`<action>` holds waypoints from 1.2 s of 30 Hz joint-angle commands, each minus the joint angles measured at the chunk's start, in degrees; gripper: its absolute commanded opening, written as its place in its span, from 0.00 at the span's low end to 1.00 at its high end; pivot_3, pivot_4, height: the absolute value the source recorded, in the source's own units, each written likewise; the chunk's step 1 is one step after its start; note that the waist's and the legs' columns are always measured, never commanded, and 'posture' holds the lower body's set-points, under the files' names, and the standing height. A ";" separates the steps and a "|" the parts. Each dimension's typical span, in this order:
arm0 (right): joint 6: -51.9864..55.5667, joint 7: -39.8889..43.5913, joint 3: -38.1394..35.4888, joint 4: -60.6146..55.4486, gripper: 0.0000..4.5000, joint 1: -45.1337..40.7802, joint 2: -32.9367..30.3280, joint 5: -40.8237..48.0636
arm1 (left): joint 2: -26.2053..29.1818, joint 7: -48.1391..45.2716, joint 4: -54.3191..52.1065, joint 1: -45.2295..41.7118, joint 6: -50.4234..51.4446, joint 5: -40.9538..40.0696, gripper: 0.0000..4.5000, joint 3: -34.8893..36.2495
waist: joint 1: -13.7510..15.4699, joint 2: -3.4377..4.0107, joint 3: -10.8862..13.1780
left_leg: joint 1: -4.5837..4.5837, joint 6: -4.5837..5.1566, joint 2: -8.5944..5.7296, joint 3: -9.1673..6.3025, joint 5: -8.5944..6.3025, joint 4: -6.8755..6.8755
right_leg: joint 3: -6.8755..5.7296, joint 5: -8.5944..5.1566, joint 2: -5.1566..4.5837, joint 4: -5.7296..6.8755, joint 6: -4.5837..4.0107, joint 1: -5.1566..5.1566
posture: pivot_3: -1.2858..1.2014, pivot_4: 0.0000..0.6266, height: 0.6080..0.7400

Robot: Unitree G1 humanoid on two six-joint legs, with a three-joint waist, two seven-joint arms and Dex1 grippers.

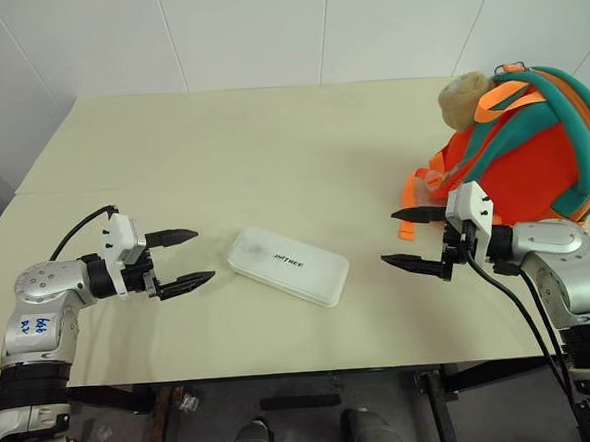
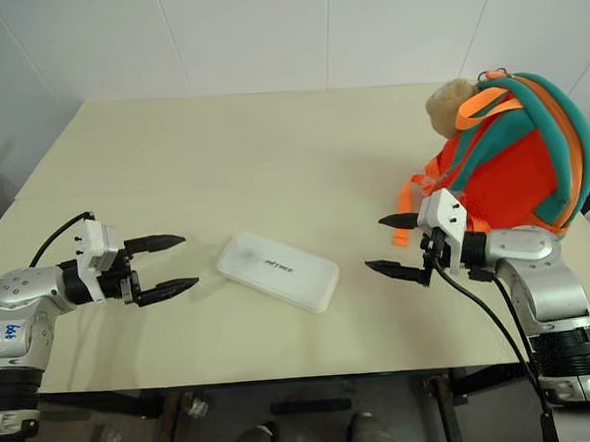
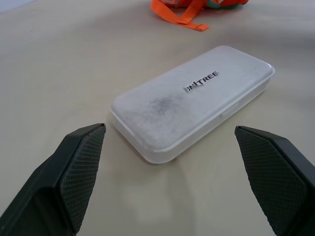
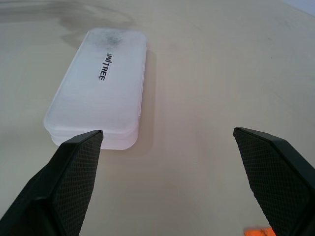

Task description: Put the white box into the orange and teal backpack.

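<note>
The white box [image 1: 288, 265] lies flat near the table's front edge, midway between my arms, with small dark lettering on its lid; it also shows as the white box [image 3: 192, 101] and the white box [image 4: 101, 86]. My left gripper [image 1: 180, 258] hovers open just left of it, pointing at it, nothing between its fingers. My right gripper [image 1: 408, 239] stands open to the box's right, a short gap away. Behind the right gripper, at the table's right side, sits the orange and teal backpack [image 1: 536, 151] with a tan plush ball [image 1: 463, 98] on its top.
The cream table [image 1: 270, 142] stretches back to a white wall. Loose orange straps [image 1: 418, 188] trail from the backpack toward my right gripper; a strap end [image 3: 184, 14] lies beyond the box. The table's front edge runs just below both arms.
</note>
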 commanded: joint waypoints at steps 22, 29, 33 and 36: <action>-7.12 -4.51 6.47 -3.13 0.00 12.22 8.24 -4.82 | -3.69 6.22 21.71 -13.82 -13.26 10.61 0.04 -3.08 | 0.18 -0.01 0.00 | -0.01 0.00 -0.03 -0.03 0.00 0.44 | 0.01 0.02 0.03 0.34 0.04 0.01 | 0.52 0.24 1.00; -6.57 -8.12 8.79 -3.48 0.00 11.99 11.95 -6.31 | -8.33 15.14 34.94 -20.93 -15.96 19.26 0.04 -7.96 | 0.19 -0.02 -0.01 | -0.06 0.01 -0.07 -0.04 0.00 0.75 | 0.02 0.10 0.04 0.40 0.18 0.08 | 0.52 0.24 1.00; -5.84 -9.19 9.58 -4.68 0.00 12.08 13.31 -6.48 | -11.06 13.96 36.68 -21.37 -17.65 19.50 0.04 -8.74 | 0.12 -0.02 -0.01 | -0.06 0.01 -0.07 -0.06 0.00 0.72 | 0.01 0.10 0.04 0.40 0.18 0.08 | 0.52 0.24 1.00; -5.55 -9.74 9.87 -4.95 0.00 11.86 13.71 -6.57 | -12.63 11.94 36.76 -21.26 -18.59 18.63 0.04 -8.54 | 0.21 -0.03 -0.01 | -0.11 0.02 -0.07 -0.08 -0.01 0.73 | 0.00 0.10 0.04 0.39 0.18 0.06 | 0.52 0.24 1.00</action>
